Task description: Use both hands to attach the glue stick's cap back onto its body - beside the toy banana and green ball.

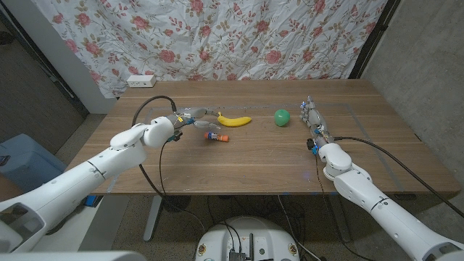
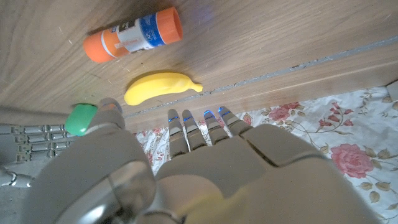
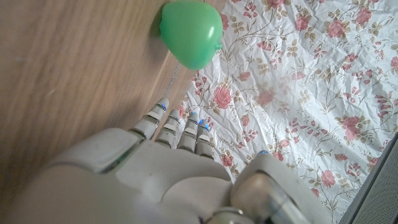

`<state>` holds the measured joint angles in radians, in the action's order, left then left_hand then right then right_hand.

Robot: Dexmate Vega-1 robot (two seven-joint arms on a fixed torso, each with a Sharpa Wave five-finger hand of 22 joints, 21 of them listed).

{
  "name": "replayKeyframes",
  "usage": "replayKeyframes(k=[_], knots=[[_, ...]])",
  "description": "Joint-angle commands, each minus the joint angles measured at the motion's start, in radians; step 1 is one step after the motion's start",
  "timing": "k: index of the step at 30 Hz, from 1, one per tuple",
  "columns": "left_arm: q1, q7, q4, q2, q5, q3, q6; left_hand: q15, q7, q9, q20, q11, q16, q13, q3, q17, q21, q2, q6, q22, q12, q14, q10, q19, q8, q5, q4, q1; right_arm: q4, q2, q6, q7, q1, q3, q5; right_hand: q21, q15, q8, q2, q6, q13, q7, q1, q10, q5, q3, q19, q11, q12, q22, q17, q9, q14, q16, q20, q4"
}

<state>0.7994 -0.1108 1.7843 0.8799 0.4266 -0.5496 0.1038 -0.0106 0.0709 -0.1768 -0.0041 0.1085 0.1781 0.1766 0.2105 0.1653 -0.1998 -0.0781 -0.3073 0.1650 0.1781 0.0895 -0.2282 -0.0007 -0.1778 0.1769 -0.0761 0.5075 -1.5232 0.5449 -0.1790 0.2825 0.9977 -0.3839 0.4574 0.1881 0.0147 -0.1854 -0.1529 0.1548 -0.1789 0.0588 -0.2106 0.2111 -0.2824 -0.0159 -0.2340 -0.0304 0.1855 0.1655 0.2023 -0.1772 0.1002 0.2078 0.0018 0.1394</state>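
The glue stick lies on its side left of the table's middle, white and blue with an orange piece at each end. Just behind it is the yellow toy banana, and the green ball sits to the banana's right. My left hand hovers just left of the glue stick and banana, fingers stretched out and holding nothing. My right hand stands right of the ball with fingers pointing away, also holding nothing.
A floral cloth hangs behind the wooden table. A white power strip lies at the back left corner. Black cables run along both arms. A blue bin stands on the floor to the left.
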Motion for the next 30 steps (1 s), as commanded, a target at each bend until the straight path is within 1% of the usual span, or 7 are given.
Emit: replayKeyframes(k=[1, 6, 11, 19, 25, 28, 30], knots=[[0.021, 0.124, -0.078, -0.085, -0.210, 0.036, 0.011, -0.006, -0.013, 0.001, 0.001, -0.016, 0.005, 0.001, 0.016, 0.003, -0.004, -0.030, -0.002, 0.003, 0.011, 0.017, -0.002, 0.021, -0.003, 0.009, 0.003, 0.000, 0.043, -0.014, -0.025, -0.045, -0.021, -0.013, 0.023, 0.006, 0.010, -0.008, 0.002, 0.011, -0.002, 0.000, 0.007, 0.012, -0.007, 0.008, -0.014, -0.005, 0.006, 0.001, 0.002, 0.000, 0.007, 0.004, 0.003, 0.003], [0.040, 0.217, -0.122, -0.132, -0.298, 0.063, -0.028, -0.011, -0.020, 0.002, -0.003, -0.027, 0.009, 0.001, 0.026, 0.003, -0.007, -0.054, -0.021, 0.003, 0.018, 0.040, -0.019, 0.047, -0.009, 0.009, 0.009, -0.017, 0.017, -0.018, -0.018, -0.023, -0.015, -0.010, 0.025, 0.005, 0.013, -0.007, 0.002, 0.010, -0.002, 0.002, 0.010, 0.016, -0.008, 0.009, -0.014, -0.006, 0.007, 0.001, 0.002, 0.000, 0.011, 0.005, 0.000, 0.004], [0.045, 0.265, -0.150, -0.157, -0.357, 0.068, -0.058, -0.014, -0.022, 0.002, -0.004, -0.029, 0.011, 0.000, 0.032, 0.003, -0.008, -0.065, -0.026, 0.003, 0.021, 0.052, -0.029, 0.058, -0.009, 0.009, 0.010, -0.023, 0.012, -0.020, -0.025, -0.008, -0.021, -0.017, 0.001, 0.004, 0.015, -0.006, 0.000, 0.010, -0.002, 0.002, 0.012, 0.018, -0.008, 0.011, -0.013, -0.004, 0.007, 0.001, 0.002, 0.000, 0.011, 0.005, -0.004, 0.005], [0.064, 0.344, -0.161, -0.189, -0.413, 0.074, -0.053, -0.023, -0.026, 0.002, -0.009, -0.022, 0.012, 0.000, 0.044, 0.003, -0.007, -0.084, -0.027, 0.003, 0.023, 0.069, -0.042, 0.072, -0.007, 0.009, 0.011, -0.030, 0.040, -0.029, -0.055, -0.010, -0.037, -0.016, -0.012, 0.002, 0.021, -0.007, -0.003, 0.013, -0.002, 0.001, 0.014, 0.023, -0.010, 0.015, -0.011, -0.002, 0.008, 0.001, 0.002, 0.000, 0.025, 0.009, -0.008, 0.005], [0.085, 0.391, -0.176, -0.213, -0.467, 0.086, -0.076, -0.031, -0.033, 0.002, -0.014, -0.033, 0.009, 0.000, 0.057, 0.004, -0.007, -0.101, -0.016, 0.003, 0.022, 0.075, -0.044, 0.087, -0.002, 0.010, 0.018, -0.042, 0.044, -0.027, -0.056, -0.009, -0.050, -0.012, -0.016, 0.001, 0.016, -0.006, -0.001, 0.014, -0.002, 0.001, 0.017, 0.028, -0.011, 0.017, -0.010, 0.004, 0.008, 0.001, 0.001, 0.000, 0.036, 0.012, -0.004, 0.005], [0.105, 0.464, -0.163, -0.234, -0.458, 0.091, -0.052, -0.029, -0.049, 0.002, -0.016, -0.035, 0.006, 0.000, 0.071, 0.004, -0.003, -0.109, -0.041, 0.003, 0.022, 0.075, -0.050, 0.089, -0.011, 0.011, 0.020, -0.045, 0.055, -0.030, -0.074, -0.021, -0.059, -0.006, -0.010, 0.001, 0.015, -0.006, -0.001, 0.015, -0.002, 0.000, 0.017, 0.030, -0.011, 0.018, -0.011, 0.006, 0.009, 0.001, 0.001, 0.000, 0.036, 0.012, -0.003, 0.005], [0.116, 0.486, -0.177, -0.260, -0.494, 0.103, -0.071, -0.032, -0.050, 0.002, -0.019, -0.037, 0.007, 0.000, 0.078, 0.003, -0.002, -0.109, -0.051, 0.003, 0.024, 0.082, -0.057, 0.092, -0.014, 0.011, 0.018, -0.045, 0.045, -0.024, -0.068, -0.015, -0.060, -0.004, -0.016, 0.003, 0.013, -0.006, 0.000, 0.016, -0.002, -0.002, 0.018, 0.030, -0.012, 0.019, -0.017, 0.006, 0.008, 0.001, 0.001, 0.000, 0.034, 0.010, 0.003, 0.005]])
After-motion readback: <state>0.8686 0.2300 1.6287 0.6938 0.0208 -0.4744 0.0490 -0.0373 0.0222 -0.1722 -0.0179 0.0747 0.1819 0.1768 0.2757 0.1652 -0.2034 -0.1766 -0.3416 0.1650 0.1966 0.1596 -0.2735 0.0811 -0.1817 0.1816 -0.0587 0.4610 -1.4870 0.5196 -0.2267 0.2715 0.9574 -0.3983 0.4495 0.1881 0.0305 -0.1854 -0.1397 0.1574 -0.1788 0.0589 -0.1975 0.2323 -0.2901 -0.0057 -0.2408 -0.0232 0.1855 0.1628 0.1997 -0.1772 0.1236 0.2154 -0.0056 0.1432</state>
